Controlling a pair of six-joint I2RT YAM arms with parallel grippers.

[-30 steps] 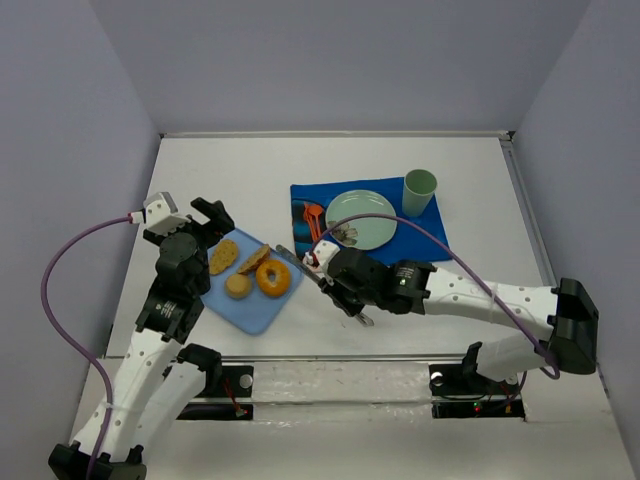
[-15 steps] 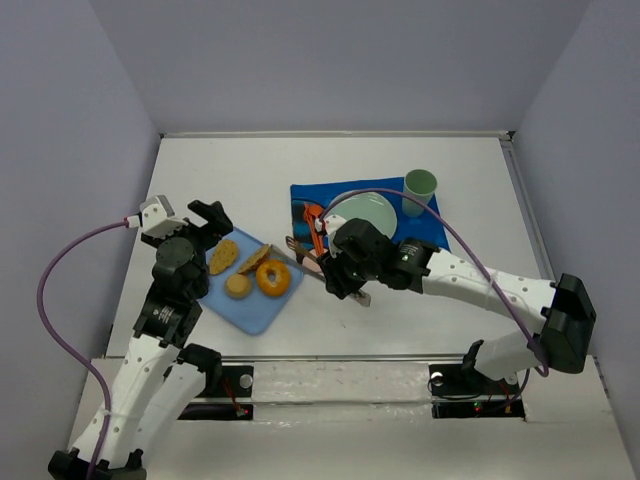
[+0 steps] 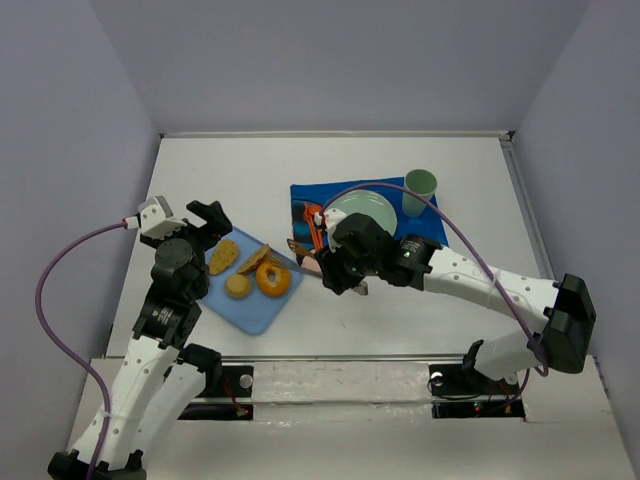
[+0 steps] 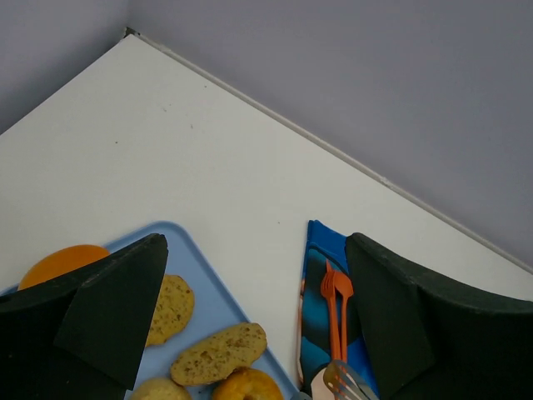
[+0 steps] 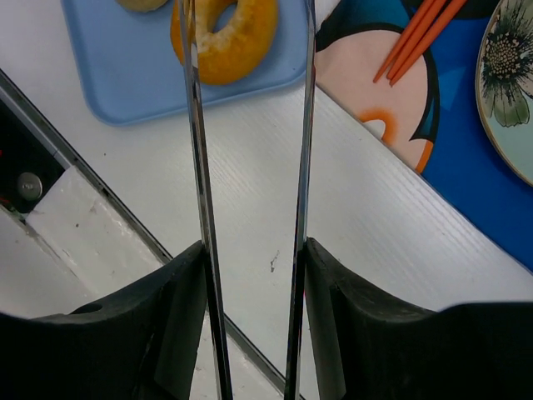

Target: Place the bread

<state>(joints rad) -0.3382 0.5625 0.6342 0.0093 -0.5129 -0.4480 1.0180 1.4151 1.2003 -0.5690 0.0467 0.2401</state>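
Observation:
A blue tray [image 3: 252, 305] holds two bread slices [image 3: 223, 256] [image 3: 255, 259], a small roll [image 3: 238, 285] and a bagel [image 3: 273, 278]. My right gripper [image 3: 338, 272] is part open on metal tongs [image 3: 300, 252], held just right of the tray. In the right wrist view the tongs' two arms [image 5: 193, 125] stand apart and empty, reaching toward the bagel [image 5: 225, 33]. My left gripper [image 3: 205, 222] is open and empty above the tray's far left. Its view [image 4: 254, 250] shows the slices [image 4: 221, 354], the tray [image 4: 208, 304] and the tongs' tip [image 4: 346, 379].
A blue cartoon mat [image 3: 400, 235] lies right of the tray with a green plate [image 3: 360, 218], a green cup [image 3: 420, 192] and orange cutlery [image 3: 313, 225] on it. Grey walls enclose the table on three sides. The near table edge [image 5: 50, 208] lies below the right wrist.
My right arm has swung the tongs away from the near edge, up toward the mat's left edge and the tray's right side. The left arm has barely moved.

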